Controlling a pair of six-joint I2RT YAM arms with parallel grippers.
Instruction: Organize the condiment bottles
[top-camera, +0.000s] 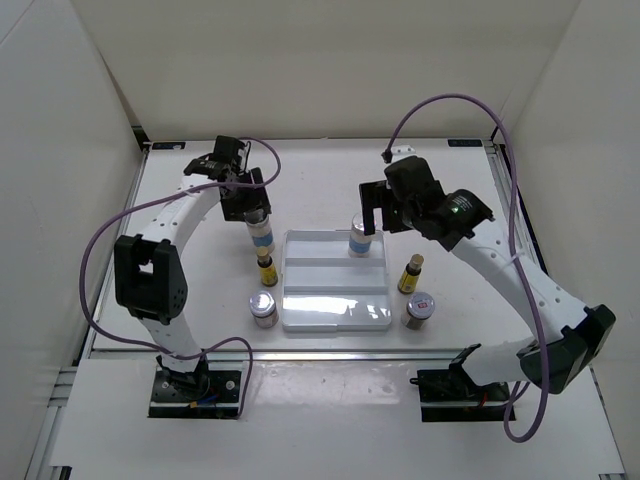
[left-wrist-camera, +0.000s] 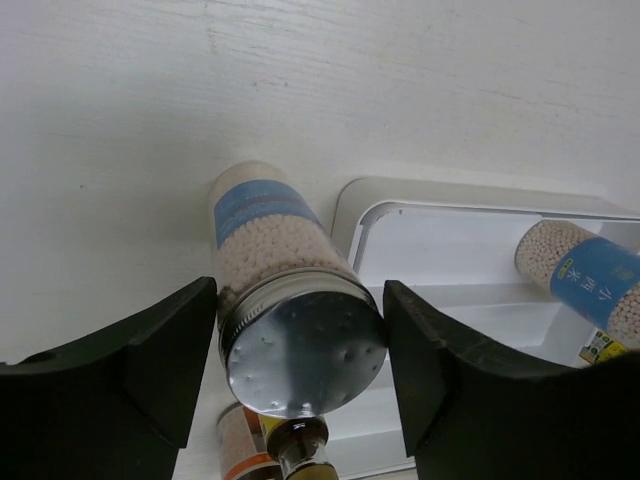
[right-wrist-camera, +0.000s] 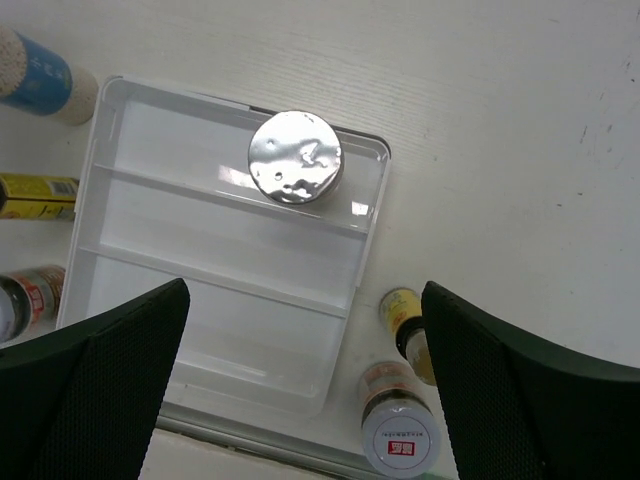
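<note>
The white worktop (top-camera: 450, 200) carries a white tiered tray (top-camera: 335, 290) at its middle, with bottles standing on both sides of it. The left gripper (left-wrist-camera: 300, 335) is spread around the silver cap of the first tall bottle (left-wrist-camera: 265, 225), which stands on the worktop just beside the tray's far left corner. Its jaws flank the cap closely, and I cannot tell whether they touch it. The right gripper (right-wrist-camera: 305, 320) hangs wide open and empty above the second tall bottle (right-wrist-camera: 296, 157), which is upright in the tray's far tier.

The left jar (top-camera: 262, 307) and the right jar (top-camera: 419, 309) sit on the worktop beside the tray's near corners. The left amber bottle (top-camera: 266, 270) and the right amber bottle (top-camera: 410, 273) each stand just behind the jar on their own side.

The first tall bottle looks rigid and is packed with pale beads (so probably heavier than its slim shape suggests). It is narrow for its height, so I judge it easy to tip. The polished cap may slip, so gripping the body just under the cap seems safer
</note>
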